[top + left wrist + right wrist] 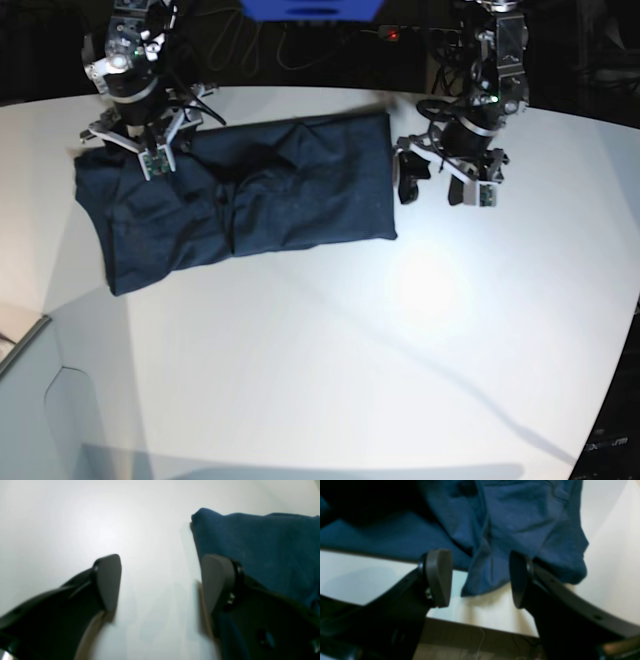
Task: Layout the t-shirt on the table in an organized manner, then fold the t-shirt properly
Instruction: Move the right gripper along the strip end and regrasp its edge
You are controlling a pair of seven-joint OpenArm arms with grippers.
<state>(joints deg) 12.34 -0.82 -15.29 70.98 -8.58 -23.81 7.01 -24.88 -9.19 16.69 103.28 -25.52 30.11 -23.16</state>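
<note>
The dark navy t-shirt [250,195] lies spread in a rough rectangle, with wrinkles, at the back of the white table [400,350]. My left gripper [432,190] stands open just off the shirt's right edge. In the left wrist view, my left gripper [162,582] has bare table [62,517] in its gap, and one fingertip [217,580] sits over the edge of the t-shirt [262,550]. My right gripper [150,152] hovers at the shirt's far left corner. In the right wrist view it [480,578] is open, and a bunched fold of the t-shirt [520,517] lies on the table below the gap between the fingers.
The table's edge runs close under my right gripper, with a brown surface [470,640] below it. A blue object [310,8] and cables sit in the dark behind the table. At the front left, the tabletop ends in a corner [20,340].
</note>
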